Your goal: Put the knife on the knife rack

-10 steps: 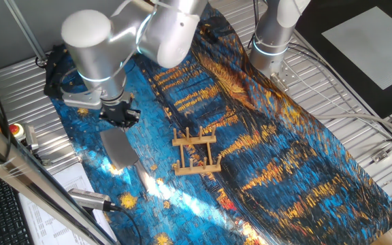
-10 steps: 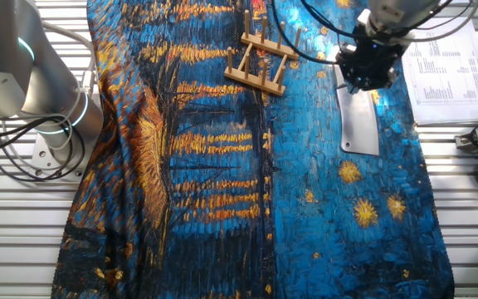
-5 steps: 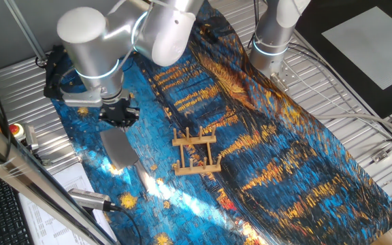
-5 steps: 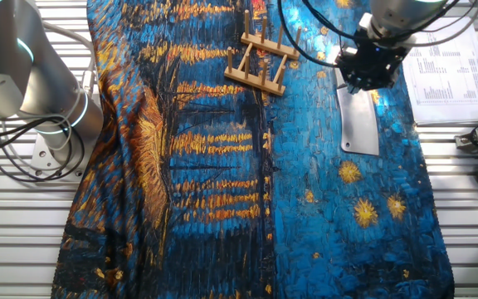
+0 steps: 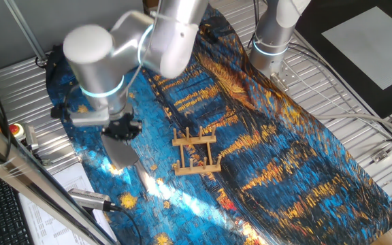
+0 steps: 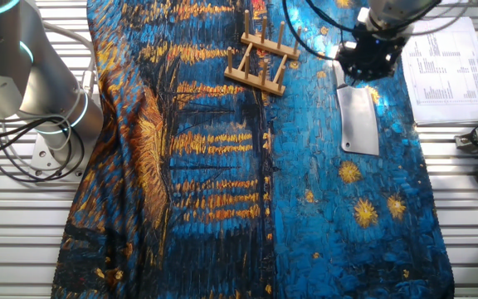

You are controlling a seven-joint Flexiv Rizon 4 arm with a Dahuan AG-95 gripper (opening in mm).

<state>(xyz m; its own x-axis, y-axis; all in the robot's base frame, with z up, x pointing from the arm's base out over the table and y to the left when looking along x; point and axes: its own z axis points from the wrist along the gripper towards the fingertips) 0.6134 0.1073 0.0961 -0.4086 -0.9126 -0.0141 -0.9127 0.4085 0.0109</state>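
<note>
Over the knife's (image 6: 358, 119) handle end hovered the hand (image 6: 368, 66). Its grip was empty. Left of it stood the knife rack (image 6: 261, 60).

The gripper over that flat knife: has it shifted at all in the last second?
Yes. In the one fixed view the gripper has come down and nearer the knife, whose blade has not moved relative to the knife rack.

gripper (image 5: 123, 127) over knife (image 5: 120, 151), beside knife rack (image 5: 195, 152)
</note>
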